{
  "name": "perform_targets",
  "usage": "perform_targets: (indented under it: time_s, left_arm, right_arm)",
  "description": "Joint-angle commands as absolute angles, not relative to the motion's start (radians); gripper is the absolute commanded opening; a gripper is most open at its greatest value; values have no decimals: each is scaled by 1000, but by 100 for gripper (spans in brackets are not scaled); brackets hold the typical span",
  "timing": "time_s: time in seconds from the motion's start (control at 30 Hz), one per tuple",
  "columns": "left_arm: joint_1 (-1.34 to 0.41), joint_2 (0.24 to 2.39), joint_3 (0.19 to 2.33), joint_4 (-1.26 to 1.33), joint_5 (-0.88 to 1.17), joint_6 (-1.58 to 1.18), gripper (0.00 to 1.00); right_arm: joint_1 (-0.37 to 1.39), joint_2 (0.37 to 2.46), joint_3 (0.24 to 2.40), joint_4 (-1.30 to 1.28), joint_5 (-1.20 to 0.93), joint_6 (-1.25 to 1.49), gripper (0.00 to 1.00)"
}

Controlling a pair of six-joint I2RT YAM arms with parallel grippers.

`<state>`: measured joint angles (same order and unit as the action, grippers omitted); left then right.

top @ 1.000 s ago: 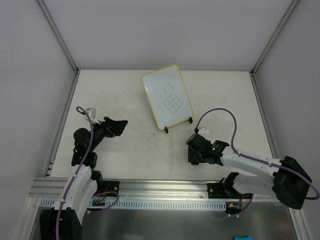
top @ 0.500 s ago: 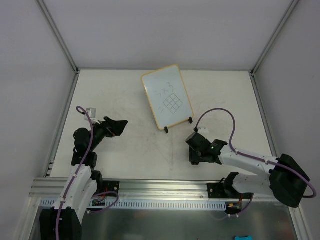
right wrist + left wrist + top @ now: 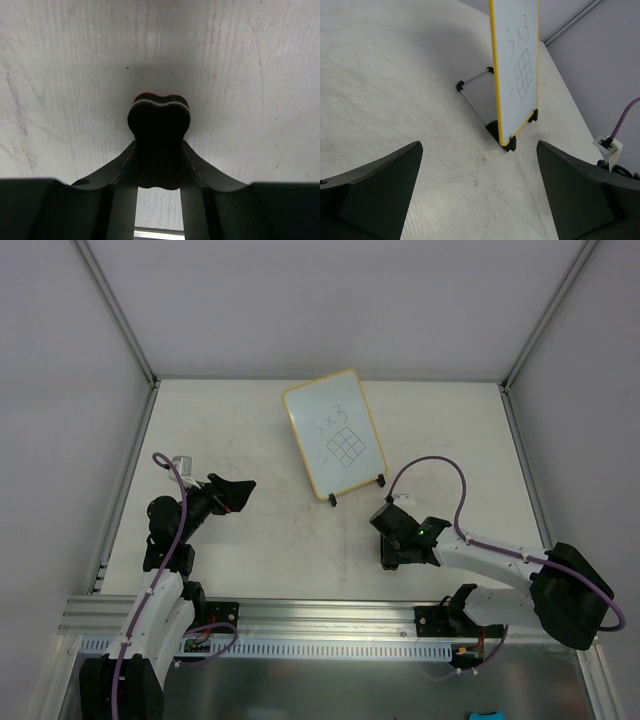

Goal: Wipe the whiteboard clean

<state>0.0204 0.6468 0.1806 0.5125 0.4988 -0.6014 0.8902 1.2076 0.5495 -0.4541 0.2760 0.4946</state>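
Left fingers [image 3: 370,190] apart, "3x3" on whiteboard [image 3: 517,65]

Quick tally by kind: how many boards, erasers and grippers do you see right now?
Small white whiteboard with pale-yellow frame: 1
Small dark eraser block: 1
Black two-finger grippers: 2, left gripper and right gripper
Total: 4

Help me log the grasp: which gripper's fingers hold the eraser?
The right gripper: its fingers clamp the black eraser. The left gripper is open and empty, facing the whiteboard.
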Motion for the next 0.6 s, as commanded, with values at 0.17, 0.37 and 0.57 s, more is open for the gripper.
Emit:
perform_targets:
  time_s: [0.17, 0.37, 0.57]
  left_arm:
    - [20, 635, 176, 569, 526, -595, 99]
    - [20, 637, 176, 572, 531, -595, 99]
    - [20, 675, 169, 629, 552, -610, 99]
  right_arm:
    - [881, 1184, 616, -474, 285, 431, 25]
    - [881, 1262, 843, -528, 348, 263, 13]
    - [873, 1319, 1043, -525, 356, 135, 0]
